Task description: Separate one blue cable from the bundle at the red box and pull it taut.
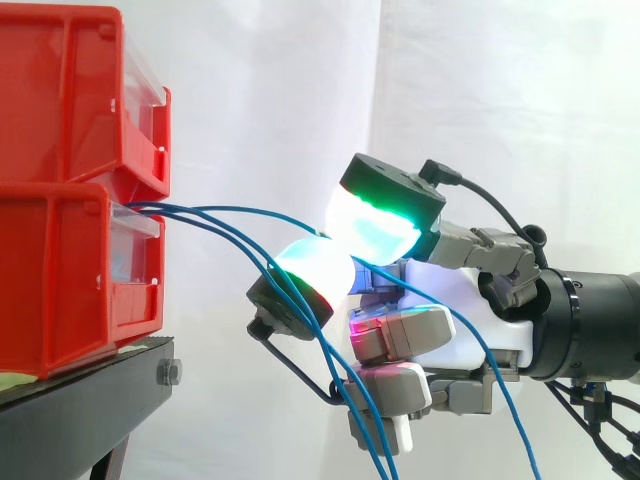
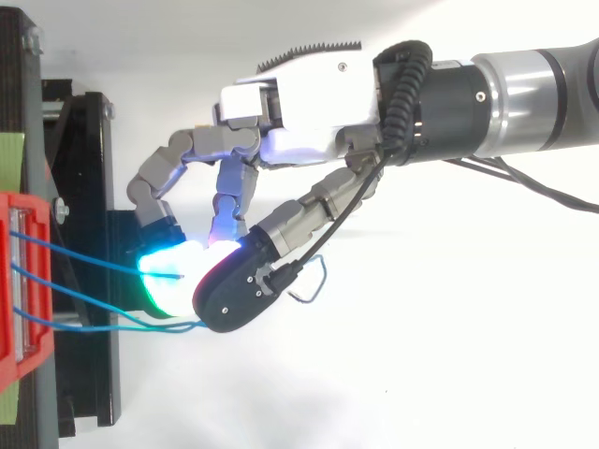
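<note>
Several thin blue cables run out of the front of the lower red box [image 1: 60, 290] at the left and reach to my hand [image 1: 450, 300]. Two glowing pads, one green-cyan above and one cyan-red below, are curled together around one blue cable [image 1: 250, 212], which arcs from the box into the gap between them. In the top view this cable [image 2: 94, 254] ends at the cyan pad. The other blue cables [image 2: 94, 299] pass under the thumb, lie across the lower pad in the side view and hang slack below the hand.
A second red box [image 1: 60, 90] is stacked on the lower one, both on a black stand [image 1: 90, 400] at the left. A white curtain hangs behind. The arm comes in from the right, with open space below and right of the hand.
</note>
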Action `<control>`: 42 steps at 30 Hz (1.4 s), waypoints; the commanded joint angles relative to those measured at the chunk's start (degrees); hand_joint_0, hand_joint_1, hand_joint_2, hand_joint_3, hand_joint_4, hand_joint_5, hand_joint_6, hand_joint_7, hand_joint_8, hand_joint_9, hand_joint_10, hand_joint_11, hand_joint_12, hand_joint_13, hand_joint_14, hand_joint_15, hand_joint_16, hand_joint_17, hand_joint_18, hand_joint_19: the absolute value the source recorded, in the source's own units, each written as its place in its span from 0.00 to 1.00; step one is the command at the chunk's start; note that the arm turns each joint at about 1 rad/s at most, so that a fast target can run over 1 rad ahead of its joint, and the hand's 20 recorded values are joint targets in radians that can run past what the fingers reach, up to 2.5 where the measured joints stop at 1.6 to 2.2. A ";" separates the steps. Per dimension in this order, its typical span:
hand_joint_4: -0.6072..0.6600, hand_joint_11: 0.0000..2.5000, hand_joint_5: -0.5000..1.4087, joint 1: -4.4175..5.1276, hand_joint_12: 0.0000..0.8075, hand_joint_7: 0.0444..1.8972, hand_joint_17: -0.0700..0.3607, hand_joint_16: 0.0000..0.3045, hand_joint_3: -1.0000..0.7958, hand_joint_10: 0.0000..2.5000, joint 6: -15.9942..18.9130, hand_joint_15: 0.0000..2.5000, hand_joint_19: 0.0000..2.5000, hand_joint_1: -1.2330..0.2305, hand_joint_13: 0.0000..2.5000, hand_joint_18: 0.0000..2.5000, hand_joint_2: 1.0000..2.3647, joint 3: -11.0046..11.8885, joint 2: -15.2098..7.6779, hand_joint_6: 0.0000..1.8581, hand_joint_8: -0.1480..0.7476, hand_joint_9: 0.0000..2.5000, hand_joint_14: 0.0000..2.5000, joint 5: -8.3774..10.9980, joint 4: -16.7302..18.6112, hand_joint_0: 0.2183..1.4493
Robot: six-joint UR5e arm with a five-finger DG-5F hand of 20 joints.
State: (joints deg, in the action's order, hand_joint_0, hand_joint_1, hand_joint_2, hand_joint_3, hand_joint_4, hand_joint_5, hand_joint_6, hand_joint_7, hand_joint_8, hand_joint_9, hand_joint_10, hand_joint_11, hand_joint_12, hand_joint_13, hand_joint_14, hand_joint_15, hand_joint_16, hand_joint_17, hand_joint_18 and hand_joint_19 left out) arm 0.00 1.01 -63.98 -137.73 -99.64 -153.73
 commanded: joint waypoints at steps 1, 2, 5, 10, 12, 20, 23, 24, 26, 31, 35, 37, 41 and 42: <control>0.37 0.48 0.18 0.00 0.42 0.64 0.37 0.13 0.58 0.01 0.13 0.33 0.27 0.33 0.44 0.38 0.02 0.00 0.01 0.49 0.57 0.48 0.01 -0.03 0.01 0.33; 0.38 0.40 0.18 0.00 0.42 0.64 0.37 0.13 0.58 0.01 0.13 0.33 0.26 0.33 0.44 0.38 0.02 0.00 -0.08 0.49 0.58 0.47 0.01 -0.12 0.01 0.33; 0.40 0.31 0.18 0.00 0.43 0.64 0.36 0.13 0.58 0.01 0.13 0.30 0.26 0.33 0.43 0.38 0.02 -0.09 0.01 0.49 0.59 0.46 0.01 -0.12 0.01 0.33; 0.43 0.21 0.18 -0.09 0.45 0.64 0.37 0.13 0.57 0.01 0.13 0.30 0.25 0.34 0.44 0.38 0.02 -0.09 0.01 0.49 0.67 0.46 0.01 -0.21 0.01 0.32; 0.43 0.23 0.18 -0.09 0.45 0.64 0.38 0.14 0.57 0.01 0.13 0.30 0.25 0.34 0.44 0.38 0.02 -0.09 -0.08 0.49 0.67 0.48 0.01 -0.12 0.01 0.32; 0.46 0.37 0.18 -0.09 0.45 0.64 0.38 0.14 0.56 0.01 0.13 0.30 0.26 0.36 0.43 0.37 0.02 -0.09 0.01 0.49 0.62 0.53 0.01 -0.12 0.01 0.32; 0.46 0.43 0.18 -0.09 0.45 0.65 0.38 0.14 0.56 0.01 0.13 0.31 0.26 0.36 0.43 0.36 0.02 -0.09 0.01 0.49 0.60 0.54 0.01 -0.21 0.01 0.32; 0.45 0.46 0.18 -0.18 0.45 0.65 0.38 0.14 0.57 0.01 0.13 0.31 0.26 0.36 0.43 0.36 0.02 -0.09 0.01 0.49 0.59 0.55 0.01 -0.21 0.01 0.32; 0.45 0.49 0.18 -0.18 0.45 0.64 0.38 0.14 0.57 0.01 0.22 0.31 0.26 0.36 0.43 0.36 0.02 -0.09 0.01 0.49 0.58 0.54 0.01 -0.21 0.10 0.32; 0.44 0.57 0.18 -0.18 0.44 0.64 0.38 0.14 0.57 0.01 0.13 0.32 0.25 0.35 0.41 0.35 0.02 -0.18 0.01 0.49 0.54 0.51 0.01 -0.29 0.01 0.33; 0.44 0.66 0.18 -0.26 0.43 0.63 0.38 0.14 0.57 0.01 -0.48 0.36 0.25 0.35 0.40 0.34 0.02 -0.18 0.01 0.49 0.52 0.50 0.01 -0.29 -0.08 0.33; 0.43 0.70 0.18 -0.26 0.40 0.63 0.38 0.13 0.56 0.00 -0.83 0.41 0.28 0.35 0.41 0.34 0.02 -0.09 0.01 0.49 0.50 0.50 0.01 -0.29 0.01 0.33; 0.43 0.74 0.18 -0.26 0.39 0.62 0.37 0.13 0.56 0.03 -1.98 0.54 0.35 0.36 0.45 0.37 0.02 -0.09 0.01 0.49 0.49 0.48 0.01 -0.29 -0.17 0.33; 0.43 0.74 0.18 -0.26 0.38 0.62 0.37 0.13 0.56 0.06 -2.42 0.58 0.38 0.36 0.46 0.38 0.02 -0.18 0.10 0.49 0.49 0.47 0.01 -0.29 -0.26 0.33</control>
State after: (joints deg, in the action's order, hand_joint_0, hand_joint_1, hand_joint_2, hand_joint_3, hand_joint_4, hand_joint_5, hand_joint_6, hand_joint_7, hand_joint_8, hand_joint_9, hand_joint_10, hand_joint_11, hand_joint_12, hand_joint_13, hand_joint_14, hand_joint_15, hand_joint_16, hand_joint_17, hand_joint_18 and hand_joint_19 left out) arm -0.25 -0.32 -64.12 -137.72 -99.93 -153.77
